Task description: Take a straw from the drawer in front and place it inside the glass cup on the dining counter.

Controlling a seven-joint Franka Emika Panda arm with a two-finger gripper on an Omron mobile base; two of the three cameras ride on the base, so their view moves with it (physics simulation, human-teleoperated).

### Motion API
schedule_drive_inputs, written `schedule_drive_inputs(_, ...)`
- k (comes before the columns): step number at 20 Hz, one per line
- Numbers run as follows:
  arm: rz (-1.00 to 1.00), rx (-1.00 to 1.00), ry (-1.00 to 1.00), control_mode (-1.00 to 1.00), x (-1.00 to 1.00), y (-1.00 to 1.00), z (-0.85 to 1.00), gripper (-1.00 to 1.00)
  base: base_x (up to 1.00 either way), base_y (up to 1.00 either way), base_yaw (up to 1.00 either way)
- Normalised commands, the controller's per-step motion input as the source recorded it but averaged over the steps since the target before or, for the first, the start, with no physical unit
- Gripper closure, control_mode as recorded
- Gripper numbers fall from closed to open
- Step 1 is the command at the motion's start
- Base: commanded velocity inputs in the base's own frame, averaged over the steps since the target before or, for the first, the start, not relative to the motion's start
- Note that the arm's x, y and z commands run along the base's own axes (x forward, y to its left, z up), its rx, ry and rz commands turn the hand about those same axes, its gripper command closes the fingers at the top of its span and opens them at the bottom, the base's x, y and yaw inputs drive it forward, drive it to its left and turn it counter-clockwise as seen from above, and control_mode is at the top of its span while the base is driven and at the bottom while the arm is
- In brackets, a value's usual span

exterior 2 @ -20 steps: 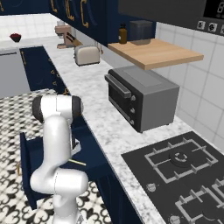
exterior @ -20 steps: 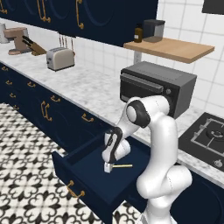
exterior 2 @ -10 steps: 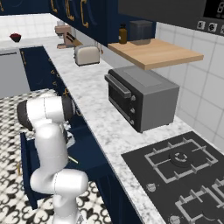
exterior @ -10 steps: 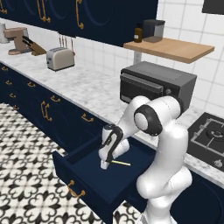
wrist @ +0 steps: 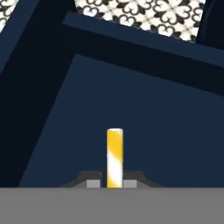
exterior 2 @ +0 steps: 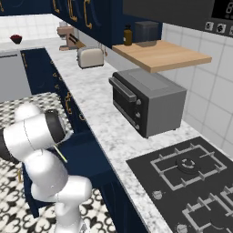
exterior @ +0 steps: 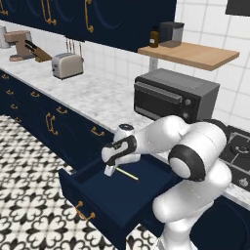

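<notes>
Your gripper (wrist: 113,183) is pinching the straw (wrist: 114,156), which stands at 12 o'clock from the fingertips over the open drawer (exterior: 100,193). Keep the pinch firm and lift straight up, clearing the drawer's front wall before swinging away.

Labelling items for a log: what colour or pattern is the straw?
The straw is yellow with white diagonal stripes, clearest in the hand view.

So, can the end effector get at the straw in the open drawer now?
Probably yes: the drawer is pulled open, nothing covers the straw, and the end effector already has its fingertips at both sides of it.
</notes>
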Motion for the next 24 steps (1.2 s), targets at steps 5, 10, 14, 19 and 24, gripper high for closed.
schedule_drive_inputs(5,-0.14,0.05,0.0,-1.0,-0.08,0.03,1.0,1.0,0.0,0.0,0.0)
schedule_drive_inputs(10,-0.18,0.0,0.0,-1.0,-0.11,-0.01,1.0,1.0,0.0,0.0,0.0)
schedule_drive_inputs(14,-0.21,0.0,0.0,-1.0,-0.23,-0.12,1.0,1.0,0.0,0.0,0.0)
schedule_drive_inputs(19,-0.19,-0.03,-0.05,-1.0,-0.06,-0.26,0.79,1.0,0.0,0.0,0.0)
schedule_drive_inputs(24,-0.17,0.0,-0.02,-1.0,0.03,-0.42,0.29,1.0,0.0,0.0,0.0)
